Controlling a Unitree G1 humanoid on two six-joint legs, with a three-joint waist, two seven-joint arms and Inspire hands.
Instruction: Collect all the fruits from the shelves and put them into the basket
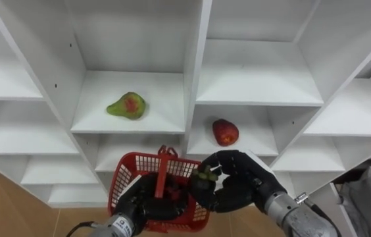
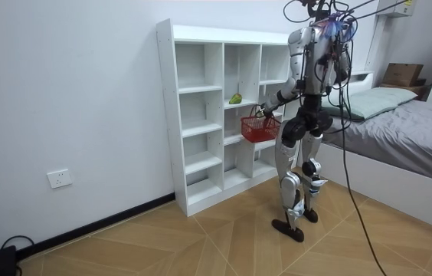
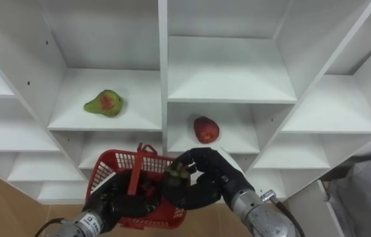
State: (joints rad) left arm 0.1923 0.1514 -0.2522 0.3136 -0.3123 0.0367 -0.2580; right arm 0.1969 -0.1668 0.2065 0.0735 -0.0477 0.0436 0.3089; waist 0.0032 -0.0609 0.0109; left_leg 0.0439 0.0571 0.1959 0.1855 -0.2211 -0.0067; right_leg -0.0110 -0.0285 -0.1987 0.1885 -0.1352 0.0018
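- The right hand (image 1: 238, 184) pinches a small dark fruit (image 1: 205, 175) at 6 o'clock, just above the red basket (image 1: 147, 160).
- The left hand (image 1: 139, 204) is curled round the basket's handle.
- In the closet (image 1: 258, 89), a green pear (image 1: 127, 105) lies at 10 o'clock and a red apple (image 1: 225, 131) at 4. Both look smooth, light and likely to roll, so each is best gripped across its widest part.

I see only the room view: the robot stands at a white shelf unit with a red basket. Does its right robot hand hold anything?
Observer: Yes, the right robot hand curls round a small dark round fruit with a green cap, at the right rim of the red plastic mesh basket.
Operator: I see one green fruit on a shelf. Any more?
Observer: A red round fruit lies in the white shelf unit, in the compartment right of and lower than that green pear-shaped fruit.
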